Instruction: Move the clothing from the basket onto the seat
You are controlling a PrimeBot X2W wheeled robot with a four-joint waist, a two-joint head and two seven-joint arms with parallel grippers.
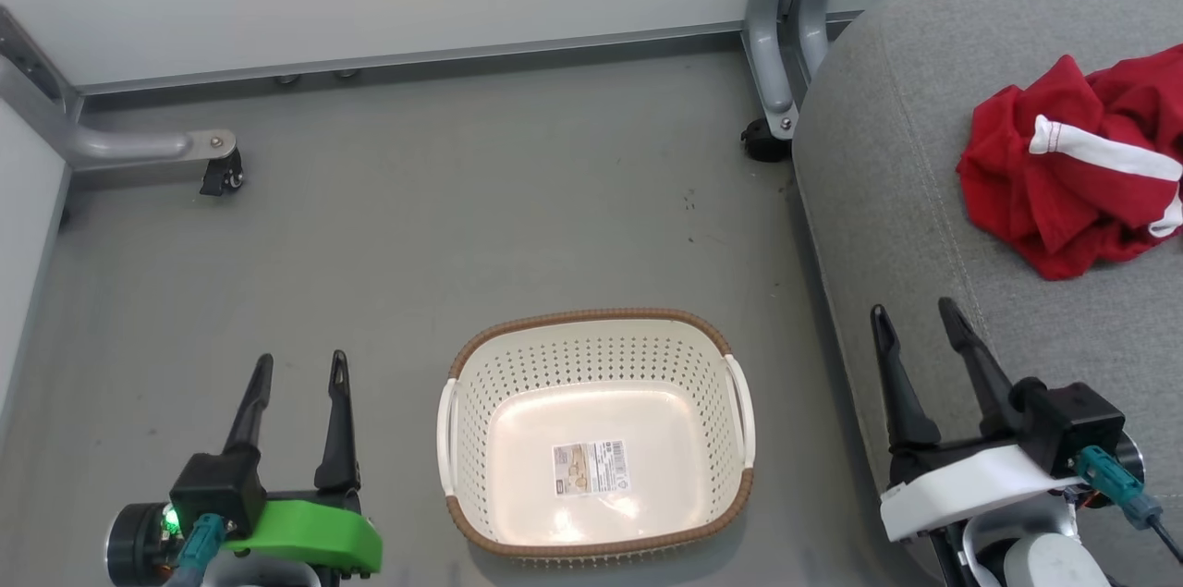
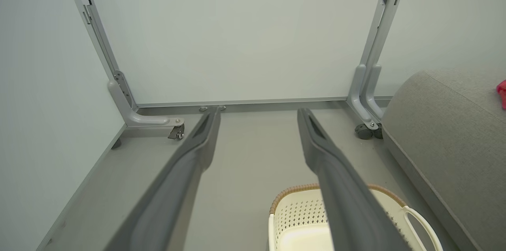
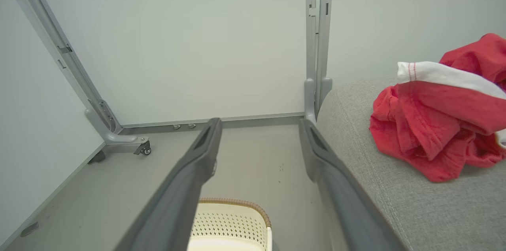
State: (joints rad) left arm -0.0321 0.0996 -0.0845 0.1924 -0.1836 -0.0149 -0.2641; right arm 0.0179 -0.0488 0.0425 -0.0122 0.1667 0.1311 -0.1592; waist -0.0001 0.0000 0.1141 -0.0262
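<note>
The red clothing (image 1: 1077,166) lies crumpled on the grey seat (image 1: 915,199) at the right, its white band showing; in the right wrist view the clothing (image 3: 438,124) rests on the seat (image 3: 419,211). The cream basket (image 1: 596,434) stands on the floor at lower centre, holding only its label. My left gripper (image 1: 300,365) is open at the lower left, left of the basket. My right gripper (image 1: 915,314) is open at the lower right, over the seat's front edge, with nothing between its fingers. In the left wrist view the basket (image 2: 296,211) and the seat (image 2: 442,124) lie to the right.
Grey panel walls close off the back and left. Metal feet with castors stand at the back left (image 1: 217,166) and beside the seat (image 1: 767,139). Bare grey floor (image 1: 462,226) stretches between the walls, the basket and the seat.
</note>
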